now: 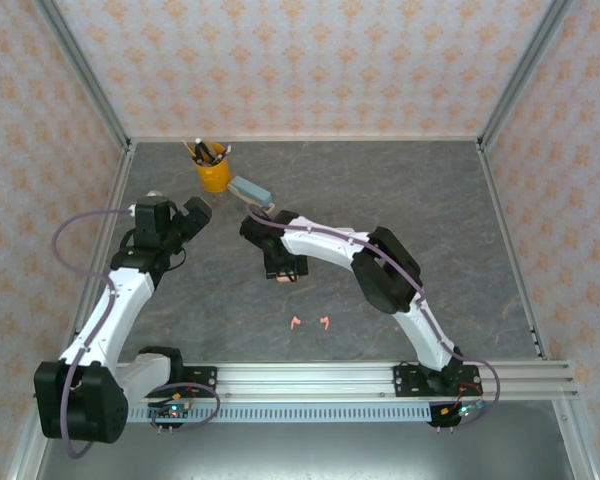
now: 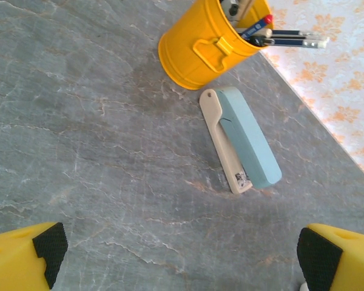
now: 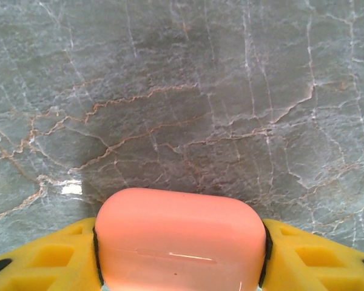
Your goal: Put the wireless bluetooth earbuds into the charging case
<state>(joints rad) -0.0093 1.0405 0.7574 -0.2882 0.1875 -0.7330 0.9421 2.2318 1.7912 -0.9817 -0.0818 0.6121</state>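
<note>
Between the yellow fingers of the right gripper sits a salmon-pink charging case, pinched across its width with the jaws roughly half closed on it. It's a smooth, rounded pebble of glossy plastic with a faint seam line, and the lid looks shut. He's holding it over the grey, veined table. A little nearer the arm bases, apart from the case, the salmon-pink earbuds lie side by side on the stone, tiny and stemmed. To my eye the job now is to set that slippery shell down flat and steady near the buds, easing off gently so it doesn't squirt from the pads. On the other side the left gripper is spread wide with nothing in it, above bare stone near a blue-and-cream stapler and a bright yellow pen cup.
</note>
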